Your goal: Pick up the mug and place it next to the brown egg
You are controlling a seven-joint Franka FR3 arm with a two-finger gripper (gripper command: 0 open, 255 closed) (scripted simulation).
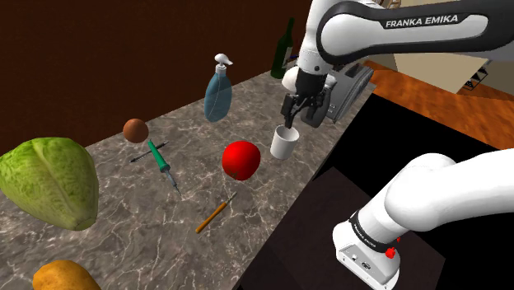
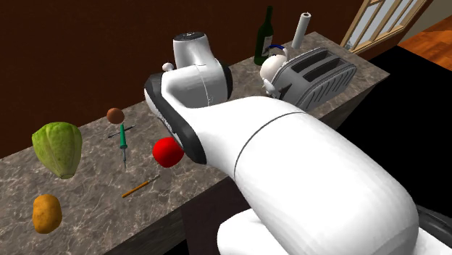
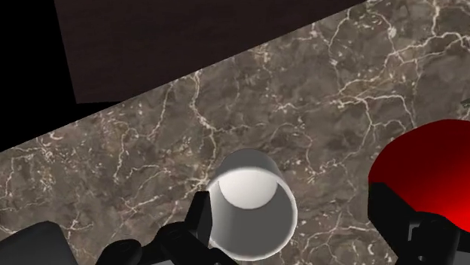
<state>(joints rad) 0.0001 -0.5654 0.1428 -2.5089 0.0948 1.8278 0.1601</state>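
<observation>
A plain white mug (image 1: 284,145) stands upright on the marble counter (image 1: 123,206), near the front edge and just right of a red apple (image 1: 240,159) in the shoulder view. My black gripper (image 1: 293,118) hangs directly over the mug's rim. In the wrist view the gripper (image 3: 295,217) is open. One finger (image 3: 199,218) sits close beside the mug (image 3: 250,207), while the other stands well off it, in front of the apple (image 3: 429,162). The mug is not clasped. The brown egg (image 1: 135,129) lies far along the counter toward the shoulder view's left, also seen as the egg (image 2: 114,114).
A blue spray bottle (image 1: 218,91), a green bottle (image 1: 283,51) and a toaster (image 2: 315,72) stand behind the mug. A green-handled tool (image 1: 161,161), a pencil (image 1: 214,214), a lettuce (image 1: 49,181) and a potato (image 1: 64,276) lie toward the shoulder view's left.
</observation>
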